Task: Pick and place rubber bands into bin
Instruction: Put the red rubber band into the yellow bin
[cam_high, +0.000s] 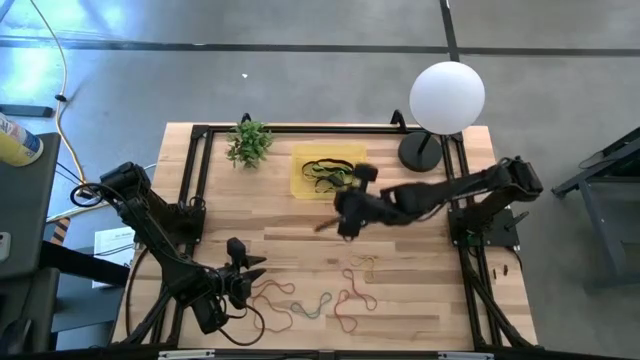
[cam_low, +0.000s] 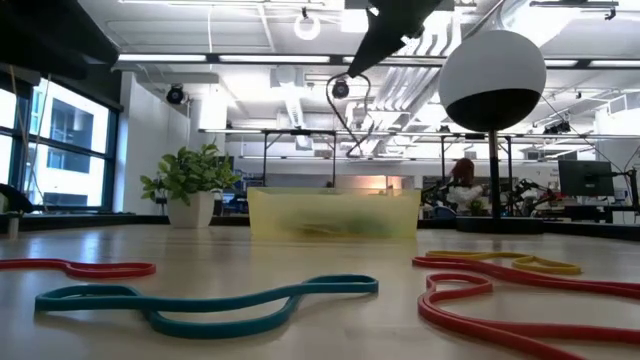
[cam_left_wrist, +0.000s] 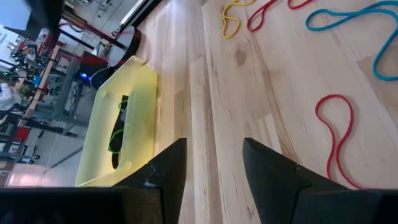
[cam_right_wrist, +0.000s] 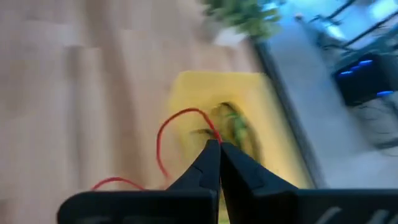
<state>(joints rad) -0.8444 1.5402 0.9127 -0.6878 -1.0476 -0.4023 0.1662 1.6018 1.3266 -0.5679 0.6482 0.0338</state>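
We see the right gripper (cam_right_wrist: 219, 144) pinched shut on a red rubber band (cam_right_wrist: 177, 134), raised above the tabletop (cam_high: 420, 262) just on the near side of the yellow bin (cam_high: 303, 170), which holds several bands. The left gripper (cam_left_wrist: 214, 158) hovers part-open and empty at the near left. Loose rubber bands (cam_high: 320, 305) lie along the near side.
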